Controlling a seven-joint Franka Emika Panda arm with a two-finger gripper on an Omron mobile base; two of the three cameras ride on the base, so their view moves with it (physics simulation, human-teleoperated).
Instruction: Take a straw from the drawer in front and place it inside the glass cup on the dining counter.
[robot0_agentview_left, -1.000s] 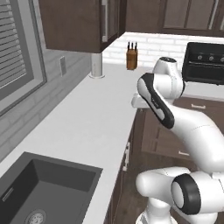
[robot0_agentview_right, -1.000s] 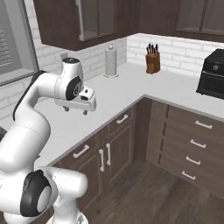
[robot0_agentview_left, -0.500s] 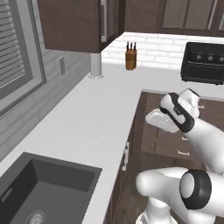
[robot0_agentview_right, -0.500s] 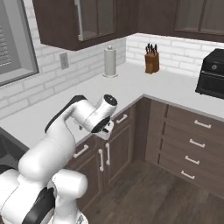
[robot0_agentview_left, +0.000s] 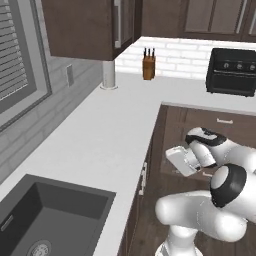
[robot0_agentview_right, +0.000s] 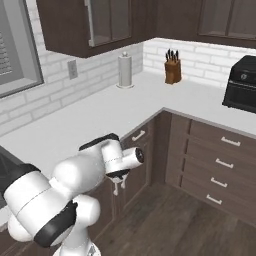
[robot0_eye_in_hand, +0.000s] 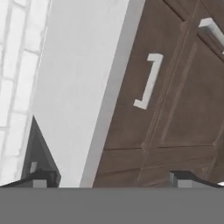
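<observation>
The gripper (robot0_eye_in_hand: 111, 180) is hanging low in front of the dark cabinet fronts, just below the front edge of the white L-shaped counter (robot0_agentview_left: 107, 145), and its two fingertips (robot0_eye_in_hand: 41, 178) are standing wide apart with nothing between them. In the hand view the drawer (robot0_eye_in_hand: 148, 100) is lying straight ahead of the gripper, shut, its small silver bar handle (robot0_eye_in_hand: 148, 82) sitting just under the counter's edge; the fingertips are not touching it. What is inside the drawer cannot be told, since its front is closed.

In the right base view the gripper (robot0_agentview_right: 120, 184) is pointing down beside the cabinet doors, with open wooden floor (robot0_agentview_right: 170, 220) spreading out from the counter's corner toward the narrower drawers (robot0_agentview_right: 220, 170). On the counter, a paper towel roll (robot0_agentview_right: 125, 71) and a knife block (robot0_agentview_right: 173, 67) are standing well back against the brick wall, and a black oven (robot0_agentview_right: 242, 84) is sitting at the far end. The sink (robot0_agentview_left: 45, 217) is sunk into the counter's near end.
</observation>
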